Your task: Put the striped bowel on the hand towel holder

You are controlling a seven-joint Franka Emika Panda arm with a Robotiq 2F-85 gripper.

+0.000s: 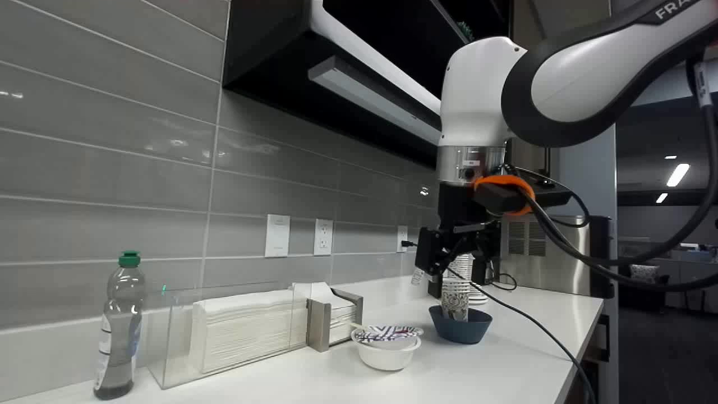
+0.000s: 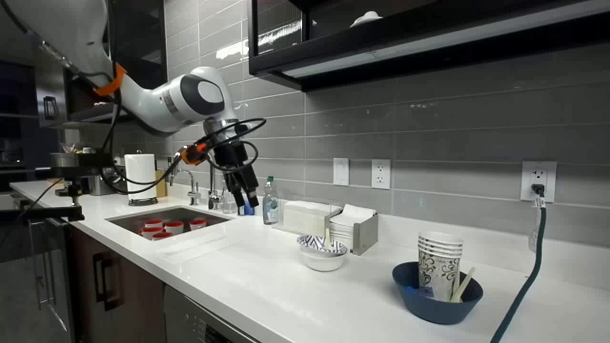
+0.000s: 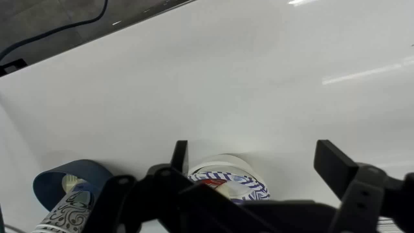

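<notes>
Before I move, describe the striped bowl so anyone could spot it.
On the counter, find the metal towel holder. In front of it, a white bowl carries the striped bowl, whose purple pattern sets it apart from the blue bowl.

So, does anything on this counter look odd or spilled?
I see no spill. Mildly odd: stacked patterned cups and a pale utensil share the blue bowl, where I'd expect food. The striped bowl sitting in a white bowl seems ordinary.
</notes>
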